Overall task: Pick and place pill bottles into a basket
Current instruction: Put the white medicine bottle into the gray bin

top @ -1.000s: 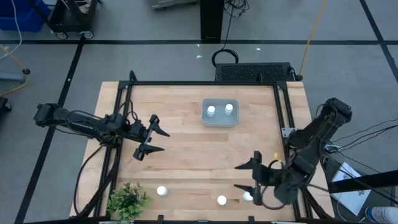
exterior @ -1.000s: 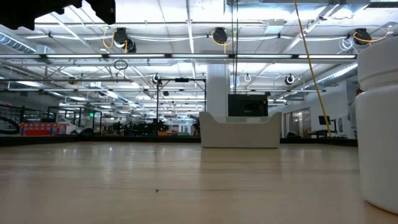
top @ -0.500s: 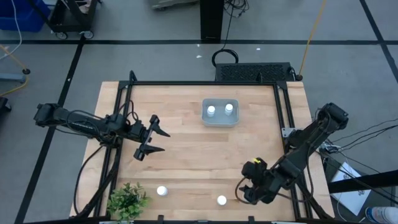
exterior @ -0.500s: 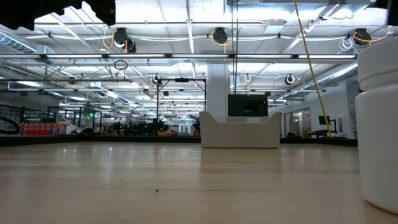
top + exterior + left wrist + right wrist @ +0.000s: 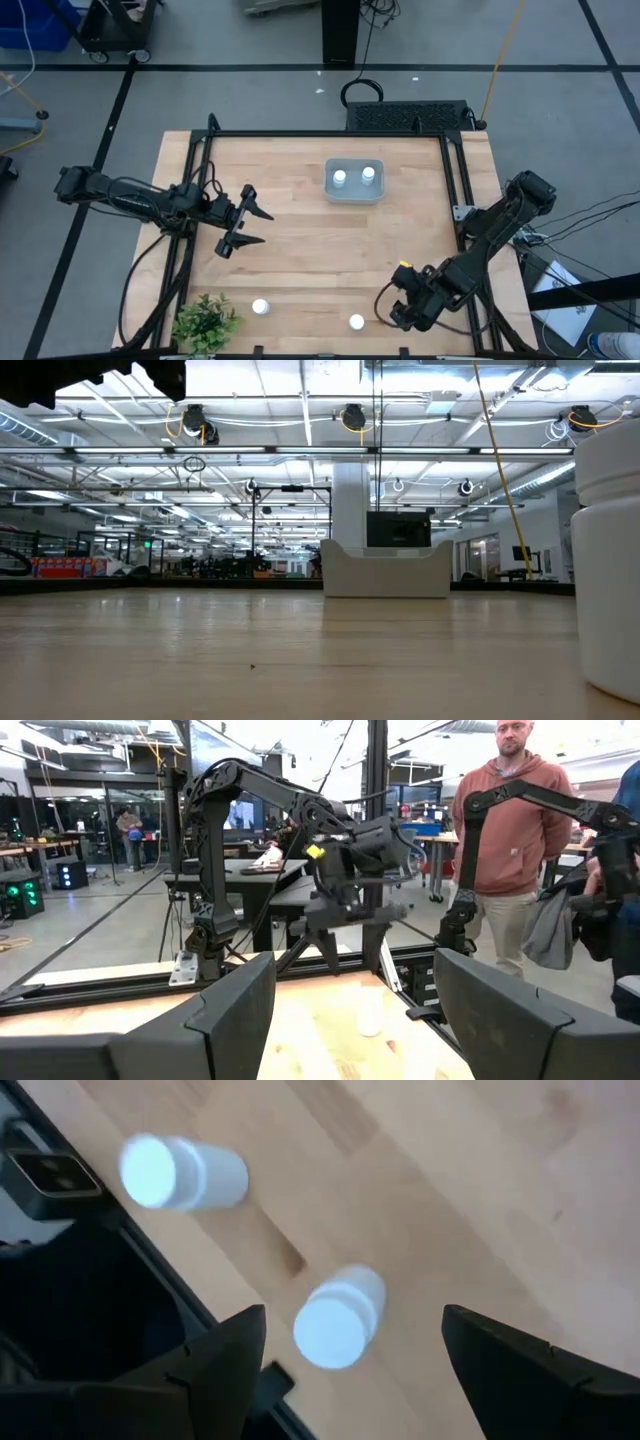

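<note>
The grey-blue basket (image 5: 354, 194) stands at the table's far middle with two white pill bottles (image 5: 340, 178) (image 5: 368, 173) upright in it. Two more bottles stand on the table near its near edge, one (image 5: 260, 306) by the plant and one (image 5: 356, 321) in the middle. My right gripper (image 5: 391, 306) points down over a further bottle (image 5: 336, 1321). It is open, with its fingers still above the bottle and not touching it. My left gripper (image 5: 246, 215) is open and empty above the table's left middle.
A green plant (image 5: 205, 322) sits at the near left corner. The middle bottle looms large at the right of the low view (image 5: 608, 560), and the basket (image 5: 385, 572) shows far off there. People stand beyond the table's right side (image 5: 505, 840).
My right gripper has tipped from level, pointing toward the table's left, to pointing down. It has come down over the near-right bottle, which it now hides in the high view. It has stayed open. The bottles have not moved.
</note>
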Controlling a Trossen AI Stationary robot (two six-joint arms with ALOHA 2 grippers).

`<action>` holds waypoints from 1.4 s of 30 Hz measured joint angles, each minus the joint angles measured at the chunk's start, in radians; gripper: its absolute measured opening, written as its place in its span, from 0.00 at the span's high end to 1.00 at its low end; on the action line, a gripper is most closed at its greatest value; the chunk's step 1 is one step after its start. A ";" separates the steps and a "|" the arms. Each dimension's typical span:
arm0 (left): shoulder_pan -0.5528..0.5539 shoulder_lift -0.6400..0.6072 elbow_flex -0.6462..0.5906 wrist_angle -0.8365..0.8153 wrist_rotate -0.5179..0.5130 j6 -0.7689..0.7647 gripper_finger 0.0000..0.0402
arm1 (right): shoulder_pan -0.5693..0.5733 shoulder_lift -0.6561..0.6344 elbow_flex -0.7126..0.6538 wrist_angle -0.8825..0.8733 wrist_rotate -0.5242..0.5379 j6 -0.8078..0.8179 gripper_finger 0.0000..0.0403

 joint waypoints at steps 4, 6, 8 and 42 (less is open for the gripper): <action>0.000 0.000 0.000 -0.003 0.000 0.001 0.32 | -0.006 0.054 0.000 0.032 -0.070 0.002 0.27; 0.000 0.000 0.000 -0.003 0.000 0.001 0.32 | -0.007 0.066 0.000 0.063 -0.101 0.001 0.27; 0.000 0.000 0.000 -0.003 0.000 0.002 0.32 | -0.009 0.072 0.000 0.091 -0.115 0.007 0.27; 0.000 0.000 0.000 -0.006 0.001 0.001 0.32 | -0.006 0.128 0.000 0.081 -0.106 0.022 0.30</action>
